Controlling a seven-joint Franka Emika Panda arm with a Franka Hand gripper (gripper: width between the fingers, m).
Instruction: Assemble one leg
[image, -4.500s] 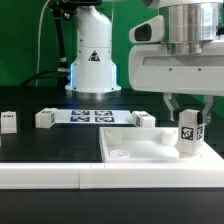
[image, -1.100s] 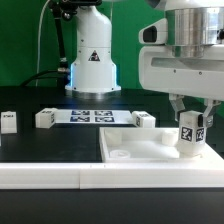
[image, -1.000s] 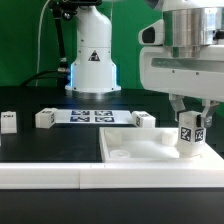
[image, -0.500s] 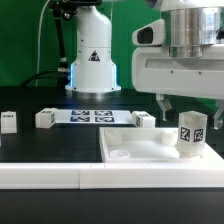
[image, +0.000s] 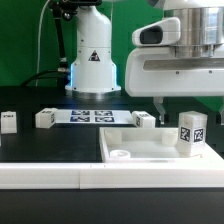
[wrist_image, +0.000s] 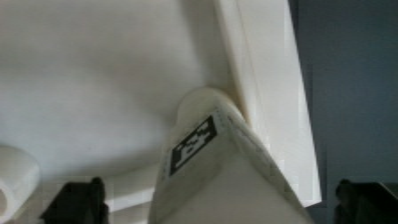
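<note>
The leg (image: 190, 131), a small white post with black-and-white tags, stands upright on the right corner of the large white square panel (image: 150, 148). My gripper (image: 191, 106) is open just above it, its fingers (image: 160, 104) spread wide and clear of the leg's sides. In the wrist view the leg (wrist_image: 217, 140) stands between the two dark fingertips (wrist_image: 80, 200), untouched, with my gripper (wrist_image: 217, 205) centred over it. A round corner hole (image: 120, 155) shows near the panel's front left.
Three more white legs lie on the black table: one at the far left (image: 8, 121), one by the marker board (image: 44, 118), one behind the panel (image: 145, 119). The marker board (image: 92, 115) lies at the back. The robot base (image: 92, 60) stands behind it.
My gripper was shut on the leg, holding it on the panel's corner. It has opened and let the leg go; the leg stays standing.
</note>
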